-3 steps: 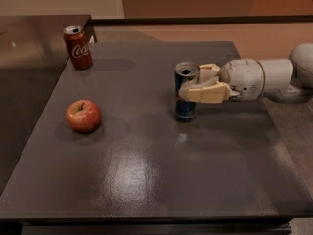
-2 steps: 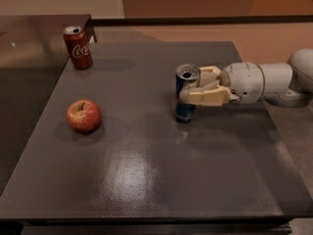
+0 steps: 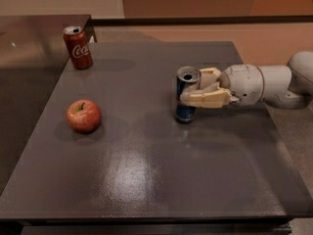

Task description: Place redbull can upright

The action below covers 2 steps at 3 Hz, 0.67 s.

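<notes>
Redbull can [image 3: 185,112] is seen upright right of centre on the table [image 3: 146,180], base set on the surface. Hand [image 3: 192,86], reached in from the right, is opening around its upper half. Apple [image 3: 84,116] is noted well left; Coca-Cola can [image 3: 78,47] is noted at the far-left corner.

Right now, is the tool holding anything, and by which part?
No: the tool, reaching in from the right, is opening around the upright redbull can's upper half, one finger each side.
</notes>
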Tool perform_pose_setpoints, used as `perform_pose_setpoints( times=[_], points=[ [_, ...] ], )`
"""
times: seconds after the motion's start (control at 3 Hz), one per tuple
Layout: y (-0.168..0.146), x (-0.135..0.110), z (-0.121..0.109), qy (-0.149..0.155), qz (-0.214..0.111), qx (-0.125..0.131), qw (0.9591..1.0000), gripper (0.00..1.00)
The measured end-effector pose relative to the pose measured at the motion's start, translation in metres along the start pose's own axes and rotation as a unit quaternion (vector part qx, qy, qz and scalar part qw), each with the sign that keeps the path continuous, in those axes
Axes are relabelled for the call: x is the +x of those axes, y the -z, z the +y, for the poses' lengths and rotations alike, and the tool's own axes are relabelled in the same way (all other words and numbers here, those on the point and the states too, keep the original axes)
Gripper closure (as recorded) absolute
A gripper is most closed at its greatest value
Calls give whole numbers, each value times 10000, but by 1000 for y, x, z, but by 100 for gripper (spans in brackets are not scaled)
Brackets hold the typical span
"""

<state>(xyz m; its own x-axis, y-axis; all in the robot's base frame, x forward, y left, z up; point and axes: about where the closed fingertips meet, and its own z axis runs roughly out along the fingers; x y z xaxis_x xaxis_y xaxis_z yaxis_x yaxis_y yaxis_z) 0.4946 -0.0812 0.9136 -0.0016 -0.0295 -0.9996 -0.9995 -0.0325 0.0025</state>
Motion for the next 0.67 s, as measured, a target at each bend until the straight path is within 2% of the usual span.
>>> perform_pose_setpoints(
  times=[0.33, 0.67],
  points=[
    [-2, -1, 0, 5, -1, -20, 10000, 12],
    [-4, -1, 0, 10, -1, -37, 10000, 0]
  ],
)
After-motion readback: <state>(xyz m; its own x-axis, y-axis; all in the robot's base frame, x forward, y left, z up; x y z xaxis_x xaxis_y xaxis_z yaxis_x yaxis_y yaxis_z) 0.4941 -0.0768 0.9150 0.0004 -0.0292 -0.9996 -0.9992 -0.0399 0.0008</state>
